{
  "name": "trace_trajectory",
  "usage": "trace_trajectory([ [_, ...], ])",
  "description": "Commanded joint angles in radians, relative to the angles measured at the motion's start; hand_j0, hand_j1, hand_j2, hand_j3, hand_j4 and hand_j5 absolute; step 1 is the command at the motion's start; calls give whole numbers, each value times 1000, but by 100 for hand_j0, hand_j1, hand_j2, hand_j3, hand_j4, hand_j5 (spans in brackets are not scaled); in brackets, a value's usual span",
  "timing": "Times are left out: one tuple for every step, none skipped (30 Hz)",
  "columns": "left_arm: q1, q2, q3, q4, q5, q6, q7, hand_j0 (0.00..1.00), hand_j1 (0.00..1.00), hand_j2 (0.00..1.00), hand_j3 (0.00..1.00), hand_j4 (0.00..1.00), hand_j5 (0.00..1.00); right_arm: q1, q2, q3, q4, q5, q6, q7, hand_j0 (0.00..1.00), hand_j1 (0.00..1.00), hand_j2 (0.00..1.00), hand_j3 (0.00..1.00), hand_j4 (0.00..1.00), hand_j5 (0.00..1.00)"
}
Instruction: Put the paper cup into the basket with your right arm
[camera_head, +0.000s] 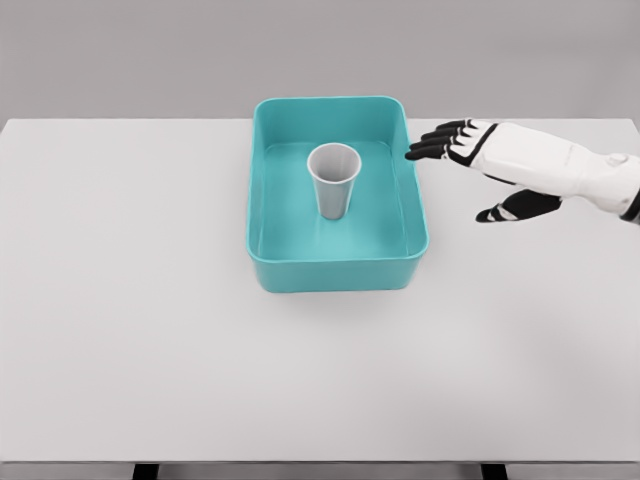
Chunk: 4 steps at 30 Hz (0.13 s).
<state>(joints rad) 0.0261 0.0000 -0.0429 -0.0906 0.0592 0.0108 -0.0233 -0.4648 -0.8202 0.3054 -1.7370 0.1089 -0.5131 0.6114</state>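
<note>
A grey paper cup (333, 180) stands upright inside the teal basket (268, 200), near its middle. My right hand (462, 168) hovers just to the right of the basket's right wall, fingers spread and holding nothing. Its black fingertips (425, 148) point toward the basket's far right corner, apart from the cup. The thumb (505, 211) hangs lower, over the table. The left arm does not show.
The basket rests on a white table (130, 300) that fills most of the view. The table's front edge runs along the bottom of the picture, with dark legs just visible below it.
</note>
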Motion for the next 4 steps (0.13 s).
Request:
trace_trajectory([
  [0, 0, 0, 0, 1, 0, 0, 100, 100, 100, 100, 100, 100, 0, -2, -16, -9, -6, 1, -1, 99, 99, 99, 99, 99, 99],
  [0, 0, 0, 0, -1, 0, 0, 100, 100, 100, 100, 100, 100, 2, -2, -16, -9, -6, 1, -1, 100, 100, 100, 100, 100, 100],
  [0, 0, 1, 0, 7, -2, 0, 100, 100, 100, 100, 100, 100, 8, -2, -17, -7, -6, 1, -1, 100, 100, 100, 100, 100, 100],
  [0, 0, 3, 0, 2, -2, -1, 100, 100, 100, 100, 100, 100, 9, -2, -17, -6, -6, 1, -1, 100, 100, 100, 100, 100, 100],
])
